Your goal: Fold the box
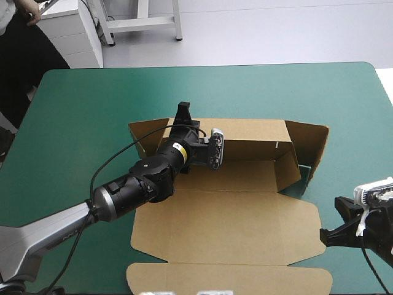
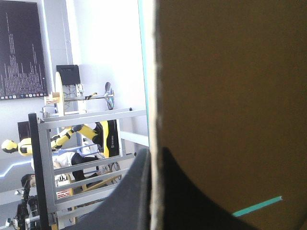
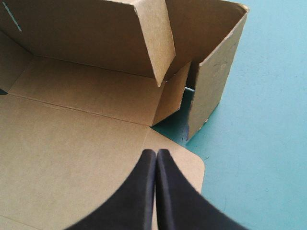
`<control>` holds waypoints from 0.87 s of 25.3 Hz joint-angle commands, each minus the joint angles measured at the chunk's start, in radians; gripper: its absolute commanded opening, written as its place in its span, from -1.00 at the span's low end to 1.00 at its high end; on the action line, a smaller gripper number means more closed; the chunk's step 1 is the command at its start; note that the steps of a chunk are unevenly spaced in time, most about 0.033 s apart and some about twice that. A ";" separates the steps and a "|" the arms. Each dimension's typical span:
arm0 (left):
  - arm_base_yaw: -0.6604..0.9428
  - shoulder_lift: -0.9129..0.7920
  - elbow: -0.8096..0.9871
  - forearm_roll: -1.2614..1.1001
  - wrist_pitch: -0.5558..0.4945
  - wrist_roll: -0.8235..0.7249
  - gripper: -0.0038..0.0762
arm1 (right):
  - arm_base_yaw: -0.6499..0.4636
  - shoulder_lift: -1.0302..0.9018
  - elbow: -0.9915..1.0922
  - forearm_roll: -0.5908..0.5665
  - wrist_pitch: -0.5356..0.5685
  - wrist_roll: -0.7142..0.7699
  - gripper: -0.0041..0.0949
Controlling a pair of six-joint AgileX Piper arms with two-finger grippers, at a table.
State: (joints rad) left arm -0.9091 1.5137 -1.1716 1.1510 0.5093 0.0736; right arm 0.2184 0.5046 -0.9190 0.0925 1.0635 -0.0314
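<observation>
Black fin-fingered left gripper (image 2: 152, 155) pinched the far wall of the brown cardboard box (image 1: 245, 172), mid-table.
Right gripper (image 3: 156, 154) hovered empty, fingers pressed together, over the flat lid's (image 3: 72, 158) right corner; holding that wall squarely upright looked key.

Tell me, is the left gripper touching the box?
Touching. In the left wrist view, the edge of the box stands clamped between the black fingers of the left gripper.

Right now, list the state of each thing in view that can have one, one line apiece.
box: partly folded, far and right walls raised, lid lying flat and open.
left end effector: shut on the box, clamping an upright wall at its far side.
right end effector: shut, holding nothing, by the lid's right corner.
</observation>
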 commanded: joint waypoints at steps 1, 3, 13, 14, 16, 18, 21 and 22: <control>-0.006 -0.045 -0.023 0.033 -0.007 -0.029 -0.92 | -0.004 0.007 -0.033 -0.001 -0.057 0.002 -0.95; -0.006 -0.045 -0.023 0.030 -0.007 -0.035 -0.92 | -0.004 0.007 -0.033 -0.001 -0.059 0.002 -0.94; -0.006 -0.045 -0.023 0.037 0.042 -0.062 -0.92 | -0.004 0.081 -0.130 -0.018 -0.051 0.018 0.41; -0.006 -0.045 -0.023 0.037 0.047 -0.062 -0.92 | -0.004 0.094 -0.153 -0.028 -0.051 0.024 0.49; -0.006 -0.045 -0.023 0.037 0.049 -0.066 -0.92 | -0.004 0.131 -0.211 -0.069 -0.051 0.037 0.56; -0.006 -0.045 -0.023 0.037 0.049 -0.079 -0.92 | -0.004 0.207 -0.317 -0.119 -0.037 0.043 0.55; -0.006 -0.045 -0.023 0.033 0.051 -0.080 -0.92 | -0.004 0.349 -0.481 -0.152 -0.025 0.045 0.55; -0.006 -0.045 -0.023 0.033 0.055 -0.080 -0.92 | -0.004 0.390 -0.523 -0.163 -0.025 0.058 0.55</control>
State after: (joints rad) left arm -0.9091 1.5132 -1.1708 1.1582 0.5479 0.0136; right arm 0.2184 0.8102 -1.3364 -0.0367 1.0975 0.0127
